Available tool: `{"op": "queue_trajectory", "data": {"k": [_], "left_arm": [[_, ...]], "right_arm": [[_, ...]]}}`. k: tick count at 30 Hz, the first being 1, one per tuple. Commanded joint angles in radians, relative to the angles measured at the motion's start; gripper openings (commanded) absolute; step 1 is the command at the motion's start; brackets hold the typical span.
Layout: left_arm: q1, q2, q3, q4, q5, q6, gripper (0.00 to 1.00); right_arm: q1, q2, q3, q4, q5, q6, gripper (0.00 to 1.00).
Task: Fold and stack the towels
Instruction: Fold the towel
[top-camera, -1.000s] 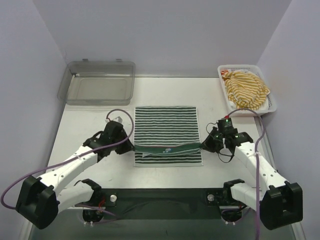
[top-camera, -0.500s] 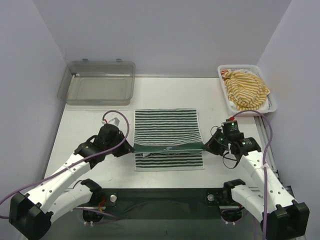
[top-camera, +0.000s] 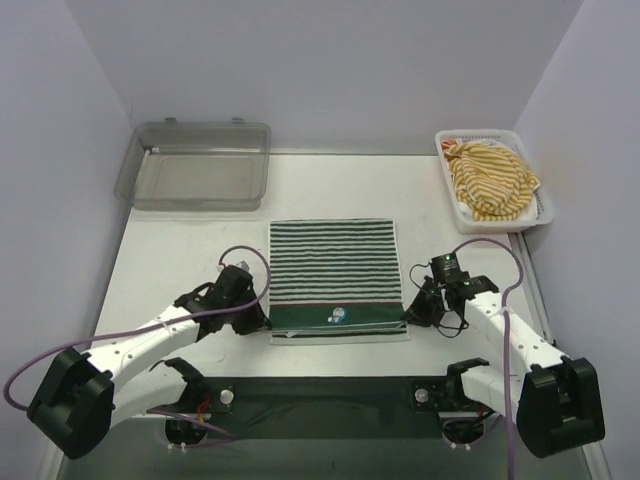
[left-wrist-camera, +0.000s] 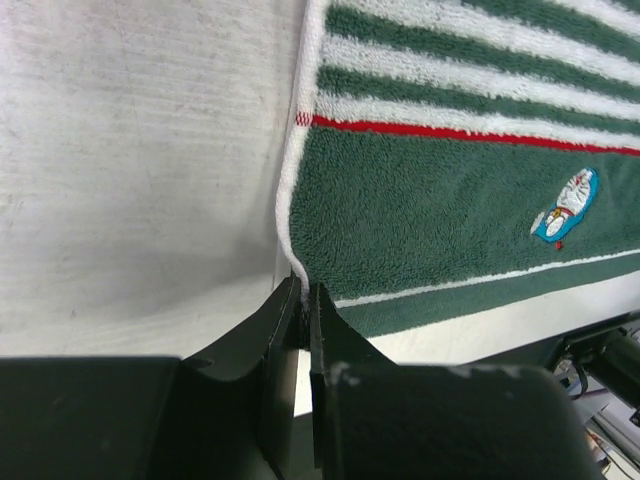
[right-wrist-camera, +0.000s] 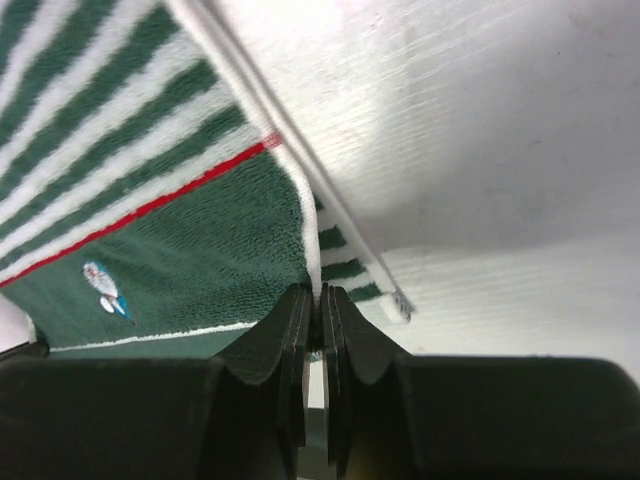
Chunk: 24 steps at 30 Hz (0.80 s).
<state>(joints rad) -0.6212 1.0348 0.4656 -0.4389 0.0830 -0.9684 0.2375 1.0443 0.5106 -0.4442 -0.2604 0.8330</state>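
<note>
Desk (top-camera: 180, 250): green-striped towel (top-camera: 335, 265) lies flat at middle, dark band layer over striped layer at near edge. First fold seems unfinished.
Yellow-striped towel (top-camera: 490, 180) crumpled in basket (top-camera: 443, 150), far right, unfolded.
No stack yet.
Left tool (left-wrist-camera: 305, 300), right tool (right-wrist-camera: 318, 300): nearly closed, each pinching one near corner of green-striped towel.

Bare table (top-camera: 170, 250) lies open on either side of the green striped towel (top-camera: 335, 265); grey tray (top-camera: 195, 170) blocks the far left, basket (top-camera: 480, 133) the far right
</note>
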Motion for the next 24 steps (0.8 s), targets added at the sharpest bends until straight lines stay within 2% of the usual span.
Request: {"op": "queue_trajectory", "data": {"k": [1,8,12,19,24], "left_arm": [[-0.011,0.06,0.001,0.103,-0.02,-0.019,0.0],[-0.015,0.149,-0.007,0.17,-0.068,-0.027,0.0],[0.001,0.249,0.043,0.177,-0.075,0.005,0.0],[0.153,0.421,0.168,0.195,-0.054,0.127,0.0],[0.201,0.495,0.301,0.121,-0.048,0.21,0.0]], "right_arm": [[0.008,0.052,-0.027,0.065,0.007,0.009,0.0],[0.006,0.193,-0.038,0.159,0.009,0.014,0.0],[0.005,0.269,-0.023,0.217,0.007,0.021,0.0],[-0.026,0.41,0.071,0.252,0.018,0.005,0.0],[-0.041,0.433,0.157,0.239,0.01,0.002,0.0]]}}
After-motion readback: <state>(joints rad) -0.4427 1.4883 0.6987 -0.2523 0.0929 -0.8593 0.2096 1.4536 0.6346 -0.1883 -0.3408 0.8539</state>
